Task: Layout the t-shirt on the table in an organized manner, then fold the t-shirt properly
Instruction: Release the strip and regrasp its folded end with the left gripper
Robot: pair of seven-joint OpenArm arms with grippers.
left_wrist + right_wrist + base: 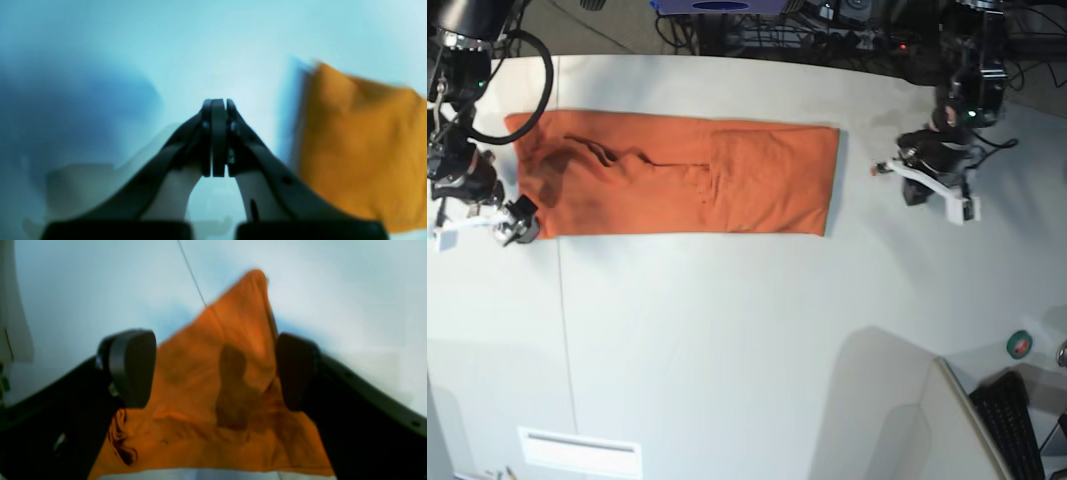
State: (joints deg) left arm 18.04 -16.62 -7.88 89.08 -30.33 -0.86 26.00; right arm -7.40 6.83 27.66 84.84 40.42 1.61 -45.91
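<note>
Both grippers hang over a large off-white table (727,330) on which an orange t-shirt lies. Left gripper (218,138): its dark jaws are pressed flat together with nothing between them. In the base view it hovers near the table's right edge, well apart from the cloth. Its wrist camera shows bare tabletop under the fingertips and a blurred orange edge of the shirt off to one side.

Right gripper (215,370): its two black pads (131,368) stand spread wide apart and grip nothing. It hangs just above the shirt's end near the table's left edge, and orange cloth fills the gap between the pads in the wrist view. Whether the pads touch the cloth cannot be told.

T-shirt (677,175): it lies as a long, narrow band running left to right across the far half of the table, closer to the far-left corner than to the right edge. Its right end is flat and square; its left part is wrinkled. A thin dark seam line (562,320) crosses the table and passes under the shirt's left part.
</note>
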